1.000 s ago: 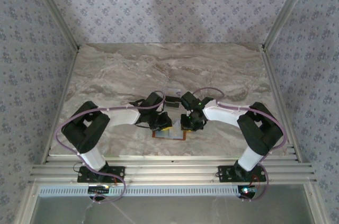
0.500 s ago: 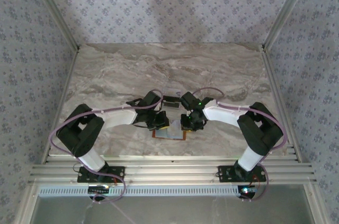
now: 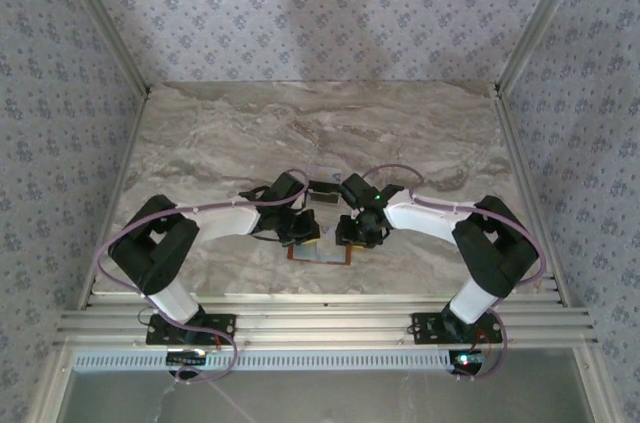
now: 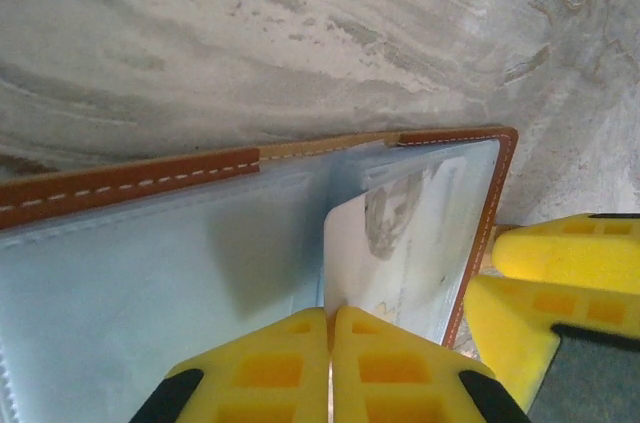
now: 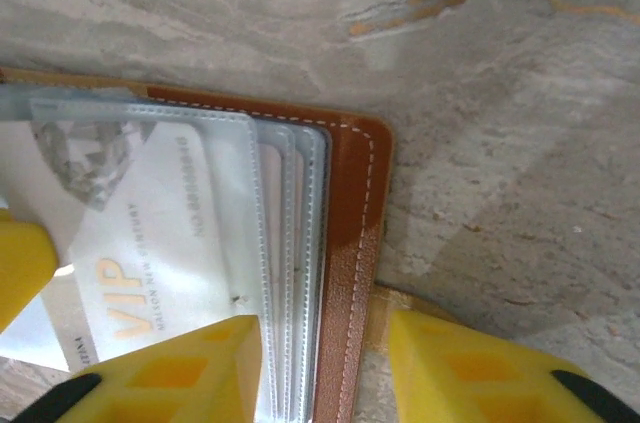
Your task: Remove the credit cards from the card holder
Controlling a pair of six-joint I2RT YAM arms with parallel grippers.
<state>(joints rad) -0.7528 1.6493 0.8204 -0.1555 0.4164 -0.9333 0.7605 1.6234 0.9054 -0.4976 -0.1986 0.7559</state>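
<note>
The card holder (image 3: 320, 253) lies open on the marble table, orange-brown with a stitched brown rim (image 4: 130, 183) and grey-blue lining. My left gripper (image 4: 331, 311) is shut on the near edge of a pale credit card (image 4: 400, 243) that stands partly out of its pocket. My right gripper (image 5: 322, 328) is open astride the holder's right rim (image 5: 350, 243), one finger over the clear pockets and the other over the table. A whitish "VIP" credit card (image 5: 170, 223) sits in the front pocket. Seen from above, the left gripper (image 3: 303, 233) and right gripper (image 3: 352, 235) meet over the holder.
A small dark-and-grey card (image 3: 322, 192) lies on the table just behind the two grippers. The table (image 3: 330, 133) stretches wide behind them, walled with patterned panels on three sides. The right gripper's yellow fingers (image 4: 560, 253) sit close beside the holder's right edge.
The right gripper's jaws have opened off the holder's rim. The left arm's elbow has swung down and leftward, with its gripper staying shut at the holder.
</note>
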